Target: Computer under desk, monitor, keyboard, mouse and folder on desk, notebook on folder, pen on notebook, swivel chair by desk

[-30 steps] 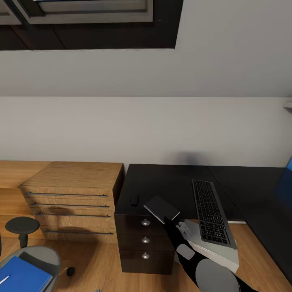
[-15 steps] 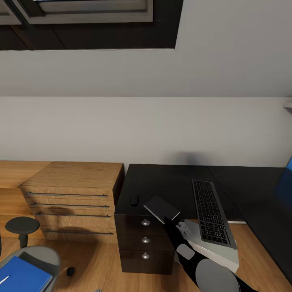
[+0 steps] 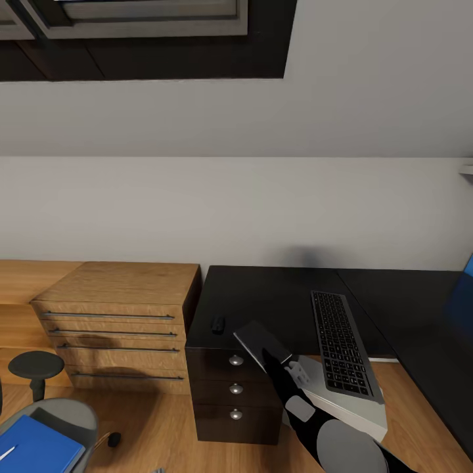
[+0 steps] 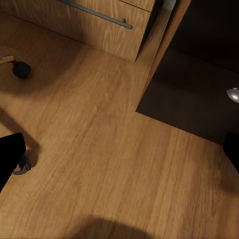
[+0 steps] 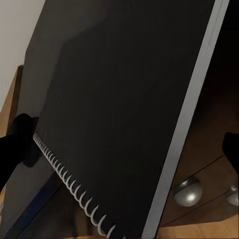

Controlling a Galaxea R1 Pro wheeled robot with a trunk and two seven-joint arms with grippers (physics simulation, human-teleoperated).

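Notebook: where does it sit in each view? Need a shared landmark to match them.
Head view: notebook at the right gripper, over the front edge of the desk, right of the mouse.
Right wrist view: notebook up close, spiral binding along one edge.
Left wrist view: not in it.
Shared landmark: round silver drawer knobs.
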